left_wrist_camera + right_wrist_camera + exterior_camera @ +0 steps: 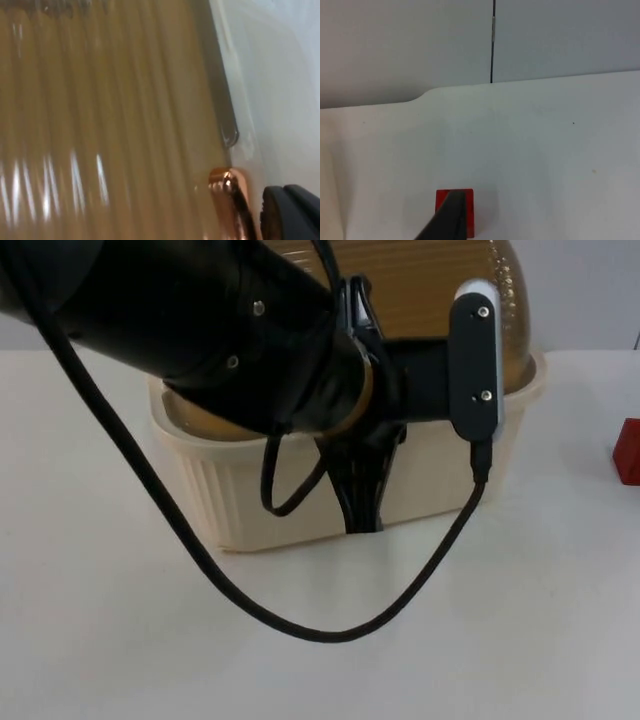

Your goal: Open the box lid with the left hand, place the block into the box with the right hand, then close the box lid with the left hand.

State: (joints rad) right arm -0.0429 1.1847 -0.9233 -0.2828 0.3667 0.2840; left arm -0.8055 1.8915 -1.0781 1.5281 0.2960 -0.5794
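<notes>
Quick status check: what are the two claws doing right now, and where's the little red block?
Left gripper down at the box front, by the amber lid. Right gripper waits above the red block. Block on table, right of box.

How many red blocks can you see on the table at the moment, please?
1. The red block lies on the white table, to the right of the cream box; the right wrist view shows it too. The left arm could hide others.

Setting: you're at a lab-style robot test bench | Evidence: bare white table top, plain grey partition wall with one vertical seam behind it
</notes>
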